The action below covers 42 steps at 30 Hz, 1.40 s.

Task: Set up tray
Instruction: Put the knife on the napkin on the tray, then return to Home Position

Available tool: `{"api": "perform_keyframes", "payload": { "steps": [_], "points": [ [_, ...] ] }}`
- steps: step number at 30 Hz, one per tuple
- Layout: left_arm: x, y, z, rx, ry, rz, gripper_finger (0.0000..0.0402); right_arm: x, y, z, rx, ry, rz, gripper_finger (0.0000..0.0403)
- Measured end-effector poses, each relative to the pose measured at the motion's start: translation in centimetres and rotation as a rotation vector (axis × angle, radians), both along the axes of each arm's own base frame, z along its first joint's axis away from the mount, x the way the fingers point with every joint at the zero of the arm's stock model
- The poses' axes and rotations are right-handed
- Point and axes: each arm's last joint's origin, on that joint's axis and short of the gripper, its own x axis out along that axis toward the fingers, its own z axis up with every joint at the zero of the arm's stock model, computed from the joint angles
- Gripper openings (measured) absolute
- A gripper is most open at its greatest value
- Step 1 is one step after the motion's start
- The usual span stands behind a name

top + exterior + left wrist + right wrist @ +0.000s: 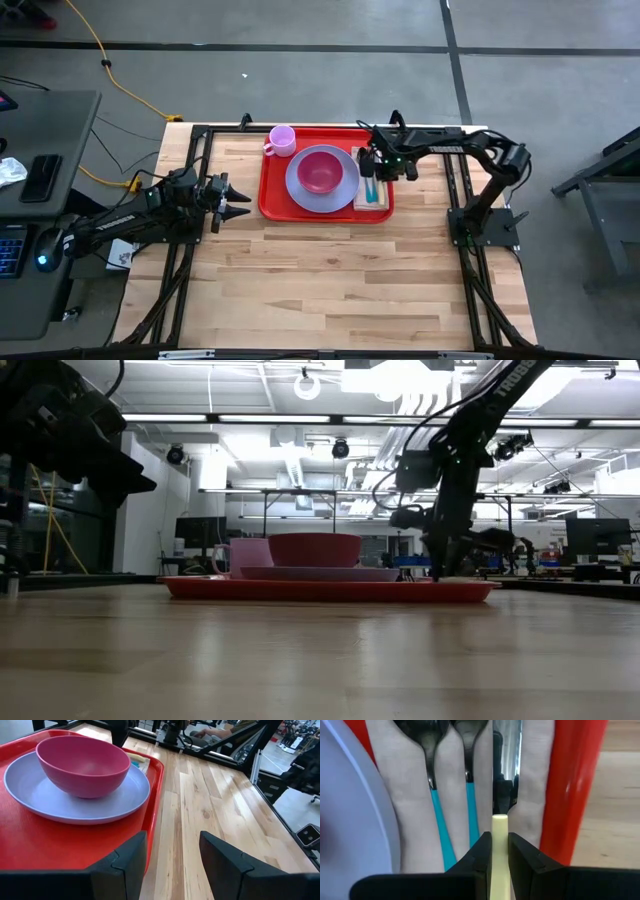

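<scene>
The red tray [275, 200] lies on the wooden table. It carries a lavender plate [298, 186] with a pink bowl [320, 172] on it, a pink cup [281, 140] at its far left corner, and a white napkin [410, 795] along its right side. Two teal-handled utensils [440, 825] lie on the napkin. My right gripper [499, 845] hangs over the napkin, pointing steeply down, shut on a knife with a cream handle. My left gripper [240, 200] stands open just left of the tray, with nothing between its fingers [125, 865]. My right gripper pinches the knife's cream handle [499, 826] between its two fingers [482, 851]. It comes from above, slanting steeply down. The silvery blade [507, 750] runs on ahead over the napkin, between the teal-handled utensils and the tray's right rim [575, 785]. Whether the blade rests on the napkin I cannot tell.
Bare wood lies near of the tray and to its right [340, 290]. The black frame rails [190, 150] run along the table's left and right sides. A desk with a keyboard and mouse [40, 240] stands off the table's left.
</scene>
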Motion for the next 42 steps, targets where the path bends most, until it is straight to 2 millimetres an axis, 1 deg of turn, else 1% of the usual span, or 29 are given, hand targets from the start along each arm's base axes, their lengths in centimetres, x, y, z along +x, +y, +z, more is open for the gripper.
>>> {"api": "perform_keyframes", "payload": {
  "steps": [3, 10, 23, 34, 39, 42],
  "points": [
    [0.00, 0.00, 0.00, 0.000, 0.000, 0.000, 0.0211, 0.13, -0.30, -0.32, -0.004, -0.007, -0.005, 0.0032],
    [0.00, 0.00, 0.00, 0.000, 0.000, 0.000, 0.0211, -0.19, -0.81, -0.33, -0.006, -0.009, -0.023, 0.0032],
    [0.00, 0.00, 0.00, 0.000, 0.000, 0.000, 0.0211, -0.26, -0.77, -0.35, -0.004, 0.000, -0.023, 0.0034],
    [0.00, 0.00, 0.00, 0.000, 0.000, 0.000, 0.0211, -0.28, -0.80, -0.36, -0.014, 0.007, -0.026, 0.0072],
    [0.00, 0.00, 0.00, 0.000, 0.000, 0.000, 0.0211, -0.27, -0.80, -0.35, -0.015, 0.006, -0.020, 0.0079],
    [0.00, 0.00, 0.00, -0.001, 0.000, 0.000, 0.0211, -0.23, -0.81, 0.05, -0.033, -0.015, -0.002, 0.0080]
  ]
}}
